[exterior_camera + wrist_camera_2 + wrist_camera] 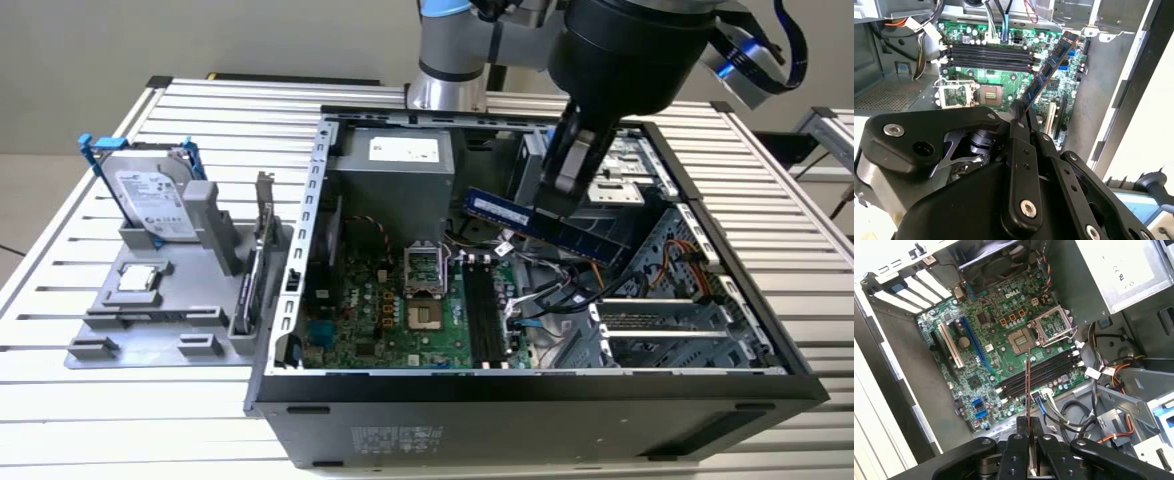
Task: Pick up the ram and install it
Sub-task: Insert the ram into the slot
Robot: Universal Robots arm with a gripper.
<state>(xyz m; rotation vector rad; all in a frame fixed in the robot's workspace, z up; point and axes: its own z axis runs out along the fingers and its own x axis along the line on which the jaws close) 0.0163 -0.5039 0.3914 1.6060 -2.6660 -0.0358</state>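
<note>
**RAM stick up in the air over the open PC, clamped in the gripper**

Biggest thing first: a slatted metal table (134, 420) with an open computer case (534, 395) lying on it, side panel off. Inside, the green motherboard (400, 310) covers the floor of the case, with the grey power supply (394, 180) at its 12 o'clock in the exterior view. Out at the case's 9 o'clock in that view is a grey rack (160, 290) with a hard drive (147, 195) standing upright in it.

The gripper (554, 205) hangs over the inside of the case, and its fingers are clenched on the ram (587, 238). The first wrist view shows the stick edge-on (1027, 385), pinched from both sides. In the exterior view the stick is tilted, running from roughly 10 o'clock down to 4 o'clock.

The ram is held clear above the board. It's at about 1 o'clock from the black memory slots (483, 315) in the exterior view, not touching them.
</note>
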